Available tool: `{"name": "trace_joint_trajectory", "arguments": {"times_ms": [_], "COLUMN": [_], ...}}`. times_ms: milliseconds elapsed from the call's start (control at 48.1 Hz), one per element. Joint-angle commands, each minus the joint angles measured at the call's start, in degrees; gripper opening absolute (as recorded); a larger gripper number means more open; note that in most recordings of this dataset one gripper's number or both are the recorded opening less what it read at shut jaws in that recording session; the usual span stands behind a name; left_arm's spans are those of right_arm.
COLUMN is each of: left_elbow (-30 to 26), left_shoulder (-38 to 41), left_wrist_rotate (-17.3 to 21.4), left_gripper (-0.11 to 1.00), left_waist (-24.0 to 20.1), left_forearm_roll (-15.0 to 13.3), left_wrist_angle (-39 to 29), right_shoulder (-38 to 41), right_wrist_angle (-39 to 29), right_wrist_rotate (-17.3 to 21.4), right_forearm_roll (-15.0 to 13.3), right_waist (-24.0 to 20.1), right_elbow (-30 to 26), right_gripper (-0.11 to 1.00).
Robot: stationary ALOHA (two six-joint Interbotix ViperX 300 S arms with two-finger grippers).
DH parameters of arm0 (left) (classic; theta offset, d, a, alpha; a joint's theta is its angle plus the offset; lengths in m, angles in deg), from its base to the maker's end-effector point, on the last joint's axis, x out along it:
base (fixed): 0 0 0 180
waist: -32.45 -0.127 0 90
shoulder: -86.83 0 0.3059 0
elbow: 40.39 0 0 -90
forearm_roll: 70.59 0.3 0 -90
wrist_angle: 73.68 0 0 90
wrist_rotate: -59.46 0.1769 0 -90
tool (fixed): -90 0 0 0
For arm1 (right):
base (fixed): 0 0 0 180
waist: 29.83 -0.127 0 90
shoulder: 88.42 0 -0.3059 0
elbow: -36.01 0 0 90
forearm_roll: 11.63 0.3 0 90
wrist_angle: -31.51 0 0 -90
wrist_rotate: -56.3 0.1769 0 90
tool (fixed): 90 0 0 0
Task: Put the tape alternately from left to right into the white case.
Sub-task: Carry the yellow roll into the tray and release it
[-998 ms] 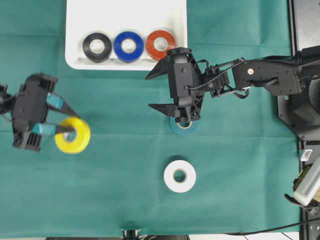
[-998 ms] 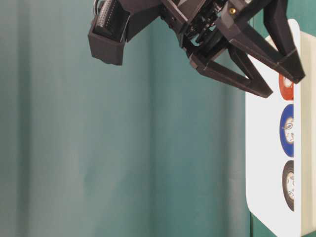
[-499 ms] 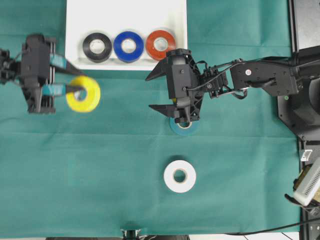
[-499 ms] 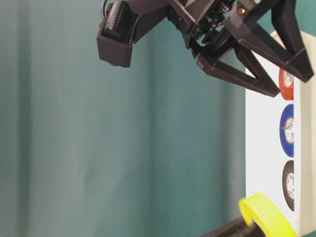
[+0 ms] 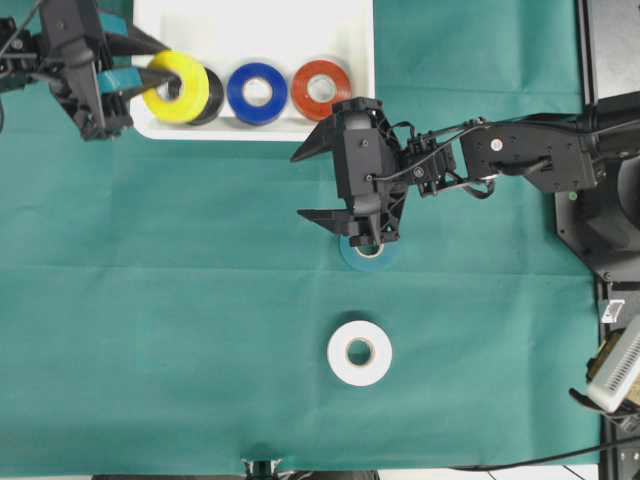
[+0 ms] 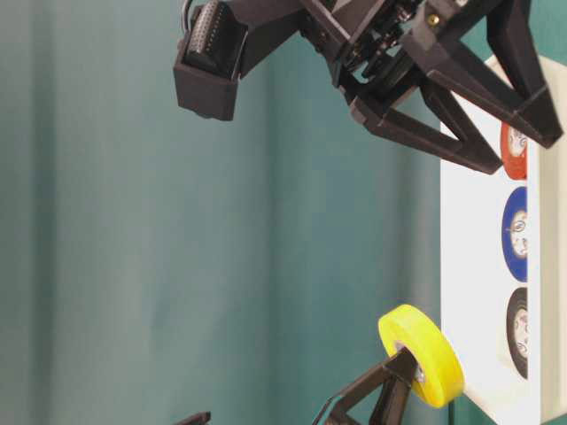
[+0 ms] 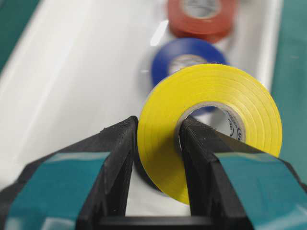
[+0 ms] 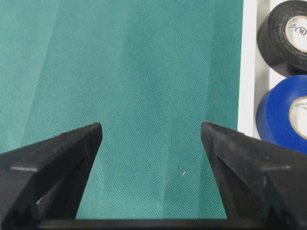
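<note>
While the right pincer gapes empty, the left pincer clamps the yellow tape.

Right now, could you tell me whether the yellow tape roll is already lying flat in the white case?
No, the yellow tape roll is pinched through its core by the left hand, above the white case.

The left gripper is clamped tight, while the right gripper's fingers spread wide.

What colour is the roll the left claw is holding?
Yellow, pinched by the left gripper; clearest in the left wrist view.
</note>
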Motion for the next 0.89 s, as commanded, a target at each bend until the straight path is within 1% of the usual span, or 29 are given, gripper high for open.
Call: {"name": "trace_joint_trajectory", "arguments": {"times_ms": [0, 146, 312, 561, 873], "left_elbow": [-2.0, -3.7, -6.2, -9.1, -9.1], "left_shoulder": [0.4, 3.3, 7.3, 12.0, 12.5], "left_wrist_rotate": [0.1, 0.1, 0.1, 0.1, -0.4], "left_gripper": [0.27, 0.27, 0.27, 0.27, 0.28], "left_waist": [-2.0, -5.1, -7.5, -9.0, -9.7], "left_forearm_roll": [0.0, 0.1, 0.1, 0.0, 0.0], "left_wrist_angle": [0.7, 1.2, 2.2, 2.2, 1.9], "right_shoulder": [-0.6, -0.6, -0.6, -0.6, -0.6], "right_wrist_angle": [0.4, 0.4, 0.3, 0.2, 0.4], "right_wrist_rotate": [0.0, 0.0, 0.0, 0.0, 0.0], "right_forearm_roll": [0.0, 0.0, 0.0, 0.0, 0.1], "right_waist": [-0.1, -0.2, -0.1, -0.1, -0.1], "right_elbow": [-0.4, -0.4, -0.4, -0.4, -0.4], "right_gripper": [0.85, 0.85, 0.85, 0.85, 0.85]}}
